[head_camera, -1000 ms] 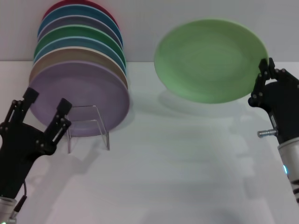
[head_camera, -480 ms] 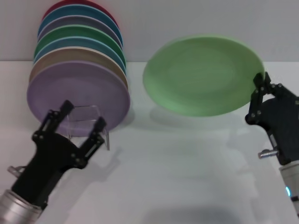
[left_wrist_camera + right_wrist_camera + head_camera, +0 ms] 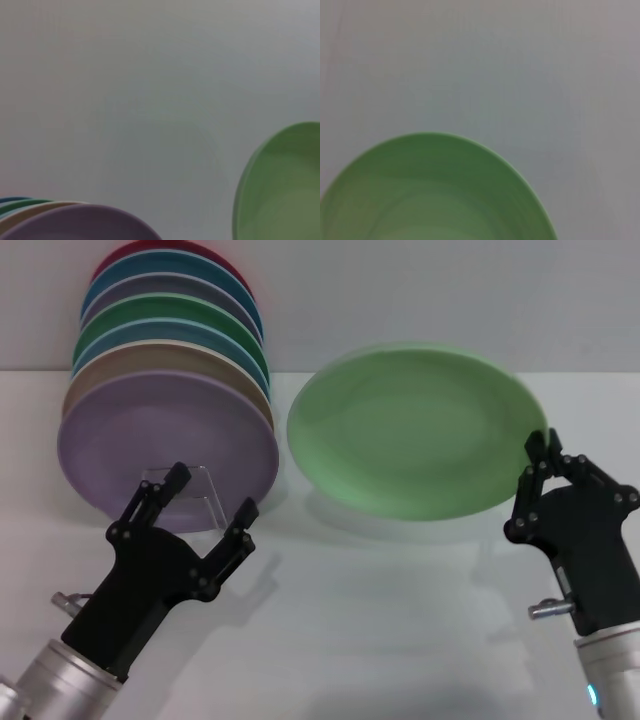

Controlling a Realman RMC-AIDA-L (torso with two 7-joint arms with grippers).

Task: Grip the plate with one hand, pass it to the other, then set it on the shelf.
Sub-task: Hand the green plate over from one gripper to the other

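The pale mint-green plate hangs in the air above the white table, tilted with its face toward me. My right gripper is shut on its right rim. The plate also shows in the right wrist view and in the left wrist view. My left gripper is open and empty, raised at the lower left, just in front of the metal wire shelf and well left of the plate. The shelf's rack holds several plates standing on edge.
The row of standing plates runs from a lilac plate in front, through beige, blue and darker green ones, to a red plate at the back. The lilac plate also shows in the left wrist view. The white table spreads between the arms.
My right gripper has carried the plate down and to the left. My left gripper, still open, has come down and moved right, toward the plate and in front of the shelf.
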